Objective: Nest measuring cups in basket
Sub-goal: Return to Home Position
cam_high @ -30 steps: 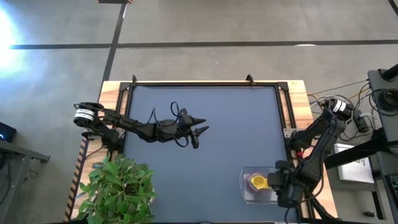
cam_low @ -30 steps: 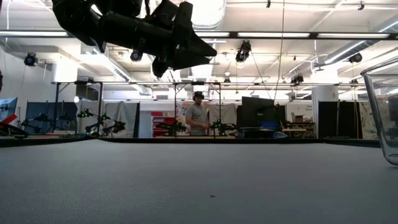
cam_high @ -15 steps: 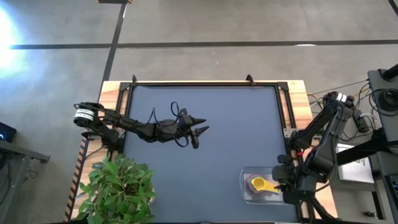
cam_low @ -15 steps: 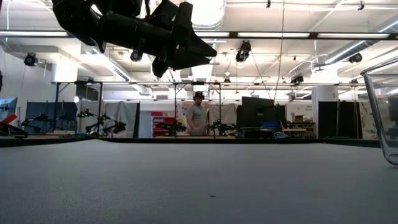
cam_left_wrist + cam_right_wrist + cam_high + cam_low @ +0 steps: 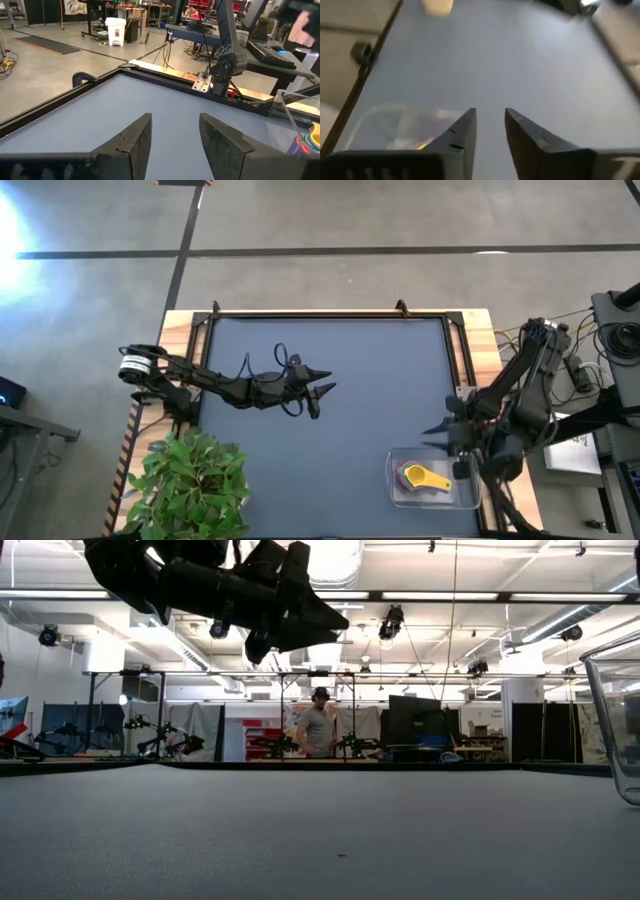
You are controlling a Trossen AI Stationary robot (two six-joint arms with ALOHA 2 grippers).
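High view: right end effector [image 5: 432, 437] aloft

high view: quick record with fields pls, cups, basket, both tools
cups: nested stack, yellow on top, inside the basket
basket: clear tray by the right edge of the table
left tool: open, empty, over the table's left-middle
right tool: open, empty, just beyond the basket

The measuring cups [image 5: 416, 474] show yellow, the basket [image 5: 462, 496] clear, the table [image 5: 350, 370] slate-blue.
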